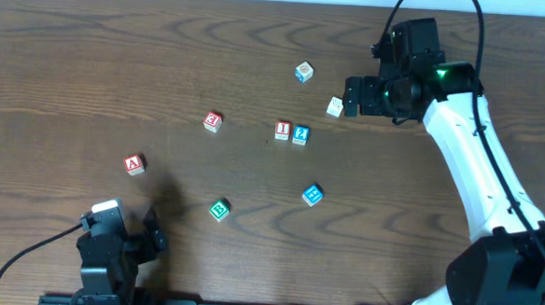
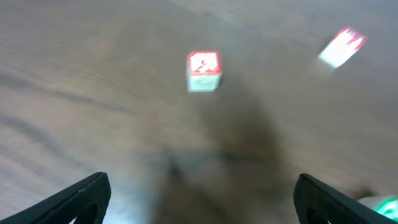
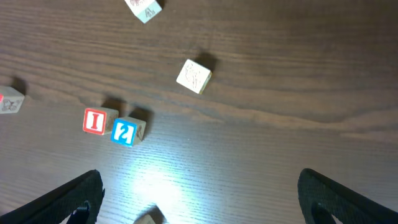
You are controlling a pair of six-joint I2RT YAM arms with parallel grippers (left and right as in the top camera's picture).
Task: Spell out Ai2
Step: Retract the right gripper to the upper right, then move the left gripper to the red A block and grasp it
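The red "A" block (image 1: 134, 164) lies alone at the left of the table and shows in the left wrist view (image 2: 203, 70), well ahead of the jaws. The red "I" block (image 1: 282, 130) and the blue "2" block (image 1: 300, 134) sit side by side, not quite touching, at the centre. They also show in the right wrist view, "I" (image 3: 94, 121) left of "2" (image 3: 126, 132). My left gripper (image 1: 156, 235) (image 2: 202, 199) is open and empty near the front edge. My right gripper (image 1: 347, 98) (image 3: 199, 199) is open and empty at the back right.
A red "E" block (image 1: 212, 121) lies left of the "I". A blue "H" block (image 1: 312, 195) and a green block (image 1: 219, 209) lie nearer the front. Two more blocks, one (image 1: 303, 72) and another (image 1: 336, 106), sit by the right gripper.
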